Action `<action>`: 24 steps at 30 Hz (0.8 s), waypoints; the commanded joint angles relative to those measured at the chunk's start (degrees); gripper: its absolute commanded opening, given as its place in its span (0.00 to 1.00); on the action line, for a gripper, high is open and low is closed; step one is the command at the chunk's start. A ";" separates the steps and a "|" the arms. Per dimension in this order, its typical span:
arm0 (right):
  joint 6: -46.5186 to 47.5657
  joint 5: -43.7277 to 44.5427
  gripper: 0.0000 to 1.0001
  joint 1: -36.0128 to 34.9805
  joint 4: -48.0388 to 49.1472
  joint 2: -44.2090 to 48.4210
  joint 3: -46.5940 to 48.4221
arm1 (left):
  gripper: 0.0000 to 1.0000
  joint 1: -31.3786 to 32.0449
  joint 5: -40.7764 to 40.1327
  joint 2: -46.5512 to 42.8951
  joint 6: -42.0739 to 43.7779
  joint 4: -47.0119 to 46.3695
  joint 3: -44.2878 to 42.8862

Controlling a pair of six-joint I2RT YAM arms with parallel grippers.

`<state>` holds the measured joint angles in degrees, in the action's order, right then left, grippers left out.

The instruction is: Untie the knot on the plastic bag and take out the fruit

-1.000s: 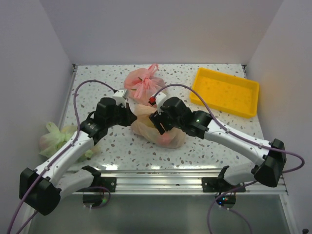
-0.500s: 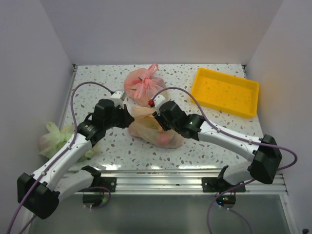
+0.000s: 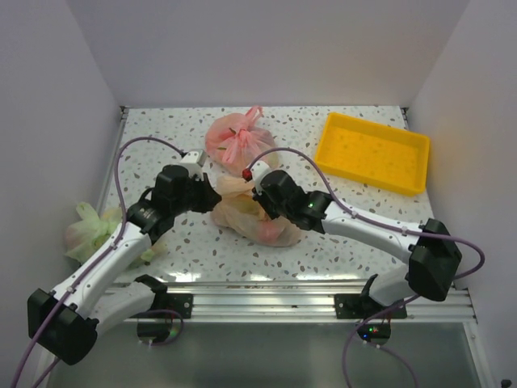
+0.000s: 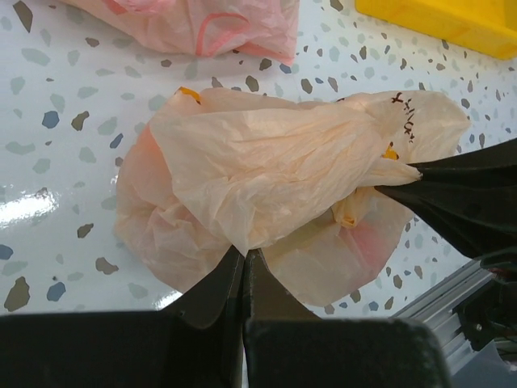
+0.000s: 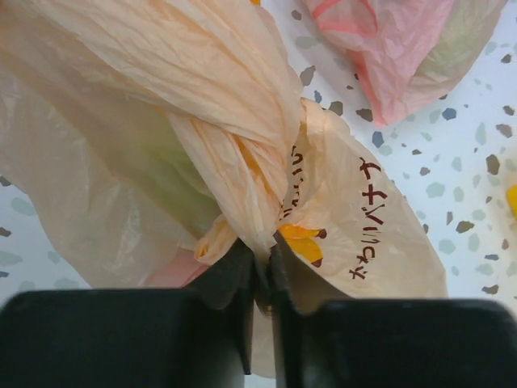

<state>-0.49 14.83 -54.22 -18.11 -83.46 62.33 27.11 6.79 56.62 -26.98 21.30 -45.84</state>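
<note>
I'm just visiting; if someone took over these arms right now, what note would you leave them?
Left end effector: shut on the plastic bag film.
Right end effector: shut on the twisted film at the knot.
The bag lies mid-table, on the near side of the pink bag.
Done: both grips on.
Left to do: knot still tied, fruit still inside.

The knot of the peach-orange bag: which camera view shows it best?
The right wrist view: the knot is close and centred, its twisted film pinched by the right gripper. The left wrist view shows it off to the right; in the top view it is mostly hidden.
</note>
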 commanded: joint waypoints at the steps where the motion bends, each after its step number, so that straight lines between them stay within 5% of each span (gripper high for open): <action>1: -0.21 4.06 0.06 1.30 2.82 1.01 -1.23 | 0.00 -0.04 -3.44 -1.78 -2.28 0.58 -0.21; 9: -13.12 6.18 0.00 9.12 -0.17 16.12 -6.07 | 0.00 -4.26 -12.41 -1.34 -7.99 4.98 -0.21; 20: -33.16 9.52 0.00 11.06 4.39 36.08 -17.49 | 0.00 -4.88 -11.54 0.25 -21.61 0.16 4.09; 24: -31.51 5.22 0.00 11.06 8.44 35.83 -19.00 | 0.00 -4.88 -8.99 -1.16 -22.94 -4.41 6.56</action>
<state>-30.09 19.59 -43.70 -14.68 -47.29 43.51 22.94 -1.04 57.06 -47.20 21.56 -40.66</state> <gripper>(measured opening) 0.025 0.018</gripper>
